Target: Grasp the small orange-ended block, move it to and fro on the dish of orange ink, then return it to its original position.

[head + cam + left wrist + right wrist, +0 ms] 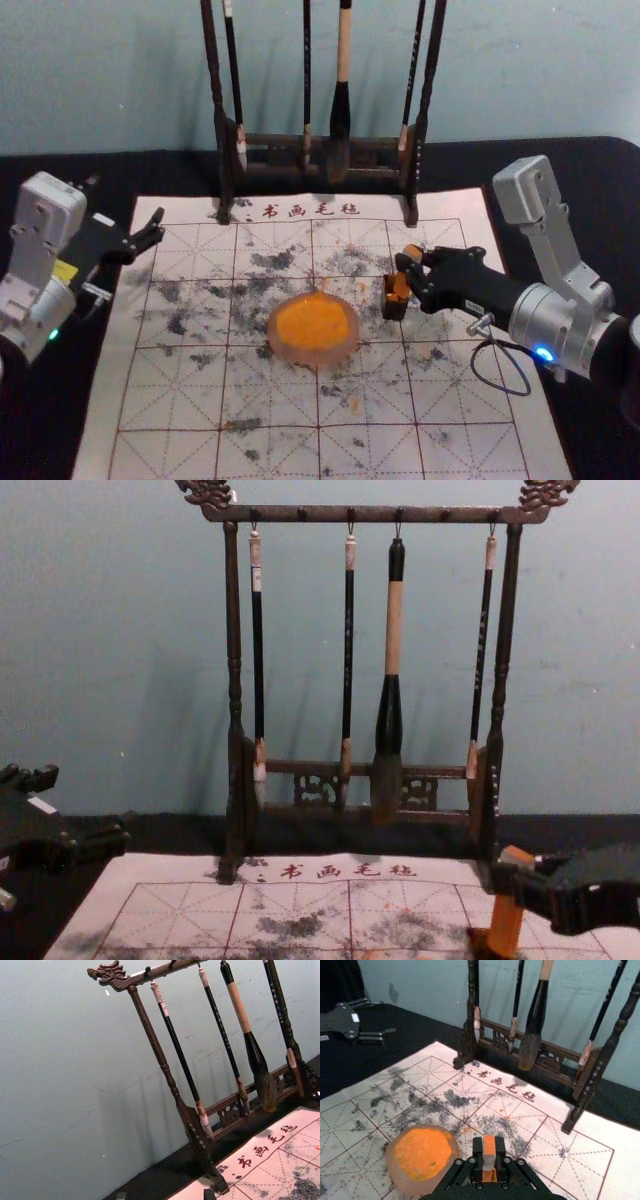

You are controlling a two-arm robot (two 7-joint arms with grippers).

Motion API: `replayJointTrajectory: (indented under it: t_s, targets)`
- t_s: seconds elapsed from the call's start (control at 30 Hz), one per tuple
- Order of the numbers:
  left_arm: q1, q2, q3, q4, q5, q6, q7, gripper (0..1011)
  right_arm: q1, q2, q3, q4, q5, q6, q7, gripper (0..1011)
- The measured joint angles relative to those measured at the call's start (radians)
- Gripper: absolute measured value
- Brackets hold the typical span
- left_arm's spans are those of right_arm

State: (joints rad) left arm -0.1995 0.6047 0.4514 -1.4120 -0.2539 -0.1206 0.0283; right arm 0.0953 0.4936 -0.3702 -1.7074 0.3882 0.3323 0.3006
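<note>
My right gripper [408, 272] is shut on the upright orange-ended block [401, 286], right of the ink dish [313, 329]. The block's lower part is at a small dark holder [394, 306]; whether it rests inside is unclear. In the right wrist view the gripper [489, 1149] pinches the block [489, 1152], left of which lies the dish [422, 1156]. The chest view has the orange block [506, 925] in the gripper [522, 884]. My left gripper [125, 202] is parked open beyond the mat's left edge; its fingertips [121, 1196] stand wide apart in the left wrist view.
A dark wooden brush rack [318, 150] with hanging brushes stands behind the dish, its feet at the white mat's far edge. The gridded calligraphy mat [170, 400] bears grey and orange ink smudges and lies on a black tabletop [590, 200].
</note>
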Motion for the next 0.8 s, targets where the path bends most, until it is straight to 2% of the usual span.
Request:
replayJointTrajectory:
  t_s: [0.8]
  targets:
    - [0.000,0.000,0.000,0.000,0.000,0.000,0.000,1002,0.020,-0.036,0.009,0.043,-0.028,0.022,0.015,108]
